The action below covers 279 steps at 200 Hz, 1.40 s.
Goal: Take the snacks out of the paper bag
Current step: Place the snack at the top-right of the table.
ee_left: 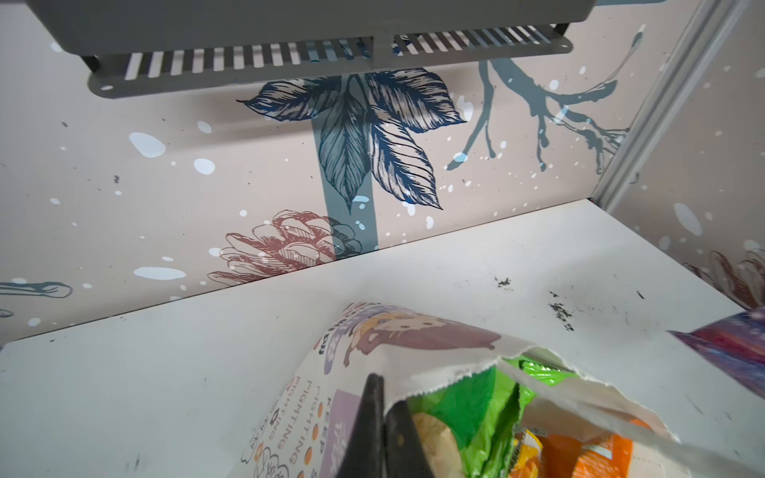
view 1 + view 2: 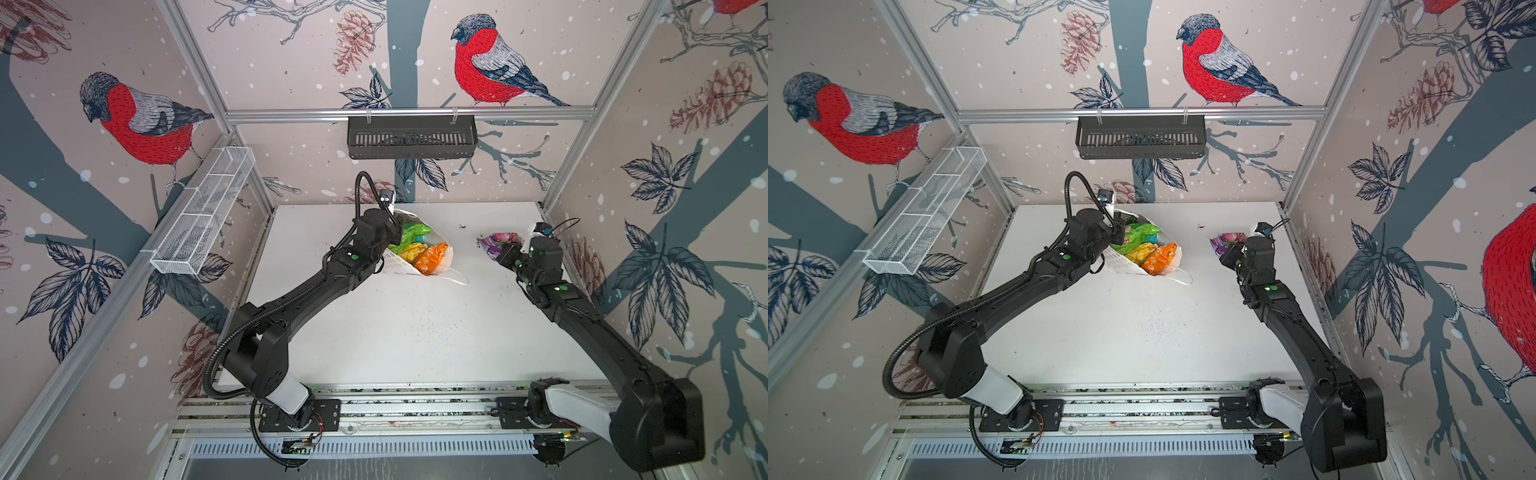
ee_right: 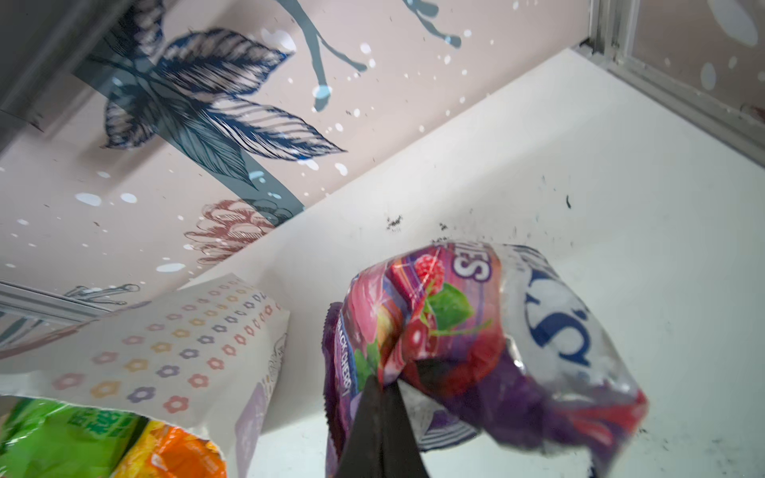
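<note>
— Caught mid-unpacking: clamped tight on the purple packet [image 3: 455, 331] with the right gripper [image 3: 381, 385], well clear of the paper bag [image 2: 394, 266], out over the right side of the table [image 2: 395, 332]. Touching the tabletop or hanging free? Hanging free.

— And at the left gripper [image 1: 385, 397]?

— Pressed together on the bag's ragged paper rim, holding the mouth agape. Crowded at the opening: green packet [image 2: 411, 232], yellow packet [image 2: 409, 251], orange packet [image 2: 432, 257].

— How to finish this step well?

— Lower onto bare table away from the bag, then release. Keep the rim pinned to stop the bag sliding.

— Pointing which way?

— Slumped at the table's back middle, mouth up and toward the right arm. Long axis probably back-left to front-right, with loop handles [image 2: 455, 277] trailing at the front end. As for the purple packet: crumpled, stretched from the jaws toward the back wall.
</note>
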{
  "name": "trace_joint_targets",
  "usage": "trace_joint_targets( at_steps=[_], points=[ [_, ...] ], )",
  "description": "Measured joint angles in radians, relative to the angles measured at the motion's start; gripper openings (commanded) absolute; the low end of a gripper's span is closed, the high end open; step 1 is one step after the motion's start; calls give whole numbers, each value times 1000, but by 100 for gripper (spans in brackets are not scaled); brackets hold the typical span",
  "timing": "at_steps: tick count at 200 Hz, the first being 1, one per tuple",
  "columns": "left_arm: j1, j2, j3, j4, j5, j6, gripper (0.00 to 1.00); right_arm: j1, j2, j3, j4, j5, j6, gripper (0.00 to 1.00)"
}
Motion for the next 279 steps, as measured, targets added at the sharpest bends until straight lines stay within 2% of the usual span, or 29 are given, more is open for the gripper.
trace_joint_targets(
  at_steps=[66, 95, 117, 127, 139, 154, 165, 203, 232, 250, 279],
  points=[
    [-40, -134, -223, 155, 82, 34, 0, -19, 187, -9, 31, -11, 0, 0],
    [-44, -163, -277, 192, 99, 52, 0, -19, 251, -9, 58, -24, 4, 1],
    [-45, -163, -287, 203, 92, 59, 0, -19, 294, -6, 79, -27, 5, 12],
    [-45, -155, -286, 213, 86, 59, 0, -19, 313, 2, 83, -32, 6, 20],
    [-45, -143, -283, 219, 77, 59, 0, -19, 332, 15, 91, -37, 8, 35],
    [-45, -136, -281, 225, 72, 59, 0, -19, 350, 31, 98, -48, 8, 60],
    [-45, -136, -281, 225, 70, 59, 0, -19, 356, 39, 102, -56, 3, 67],
    [-45, -145, -295, 241, 55, 54, 0, -7, 347, 43, 96, -54, 2, 76],
    [-45, -153, -311, 256, 55, 40, 0, 78, 313, 105, 46, 5, -32, 88],
    [-45, -155, -314, 262, 55, 24, 0, 126, 284, 137, 24, 31, -57, 89],
    [-45, -156, -315, 262, 55, 6, 0, 138, 214, 137, -3, 44, -56, 89]
  ],
)
